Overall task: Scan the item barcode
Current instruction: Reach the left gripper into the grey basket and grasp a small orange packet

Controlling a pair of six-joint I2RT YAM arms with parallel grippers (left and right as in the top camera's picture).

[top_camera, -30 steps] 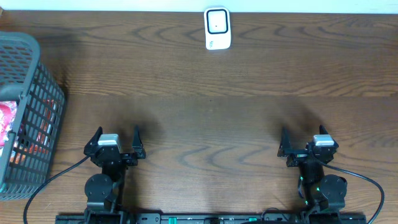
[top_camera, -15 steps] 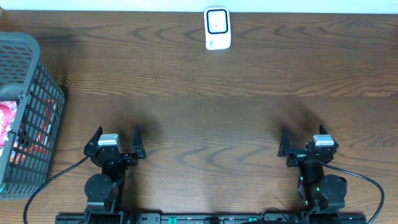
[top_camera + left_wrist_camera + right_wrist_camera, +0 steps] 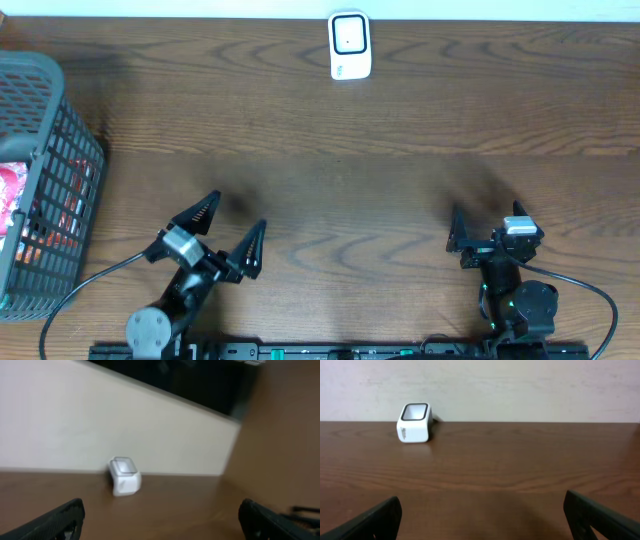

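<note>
Zero progress, I judge: left claw (image 3: 236, 210), right claw (image 3: 485, 214) spread, empty; red item (image 3: 8, 195) in basket (image 3: 88, 140) well left of scanner (image 3: 350, 45); pick, scan remain

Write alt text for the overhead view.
Two open, empty claws, left claw skewed and right claw straight, sit at the near edge of a wooden table. A white scanner sits at the far edge; a grey basket of red items is left.
</note>
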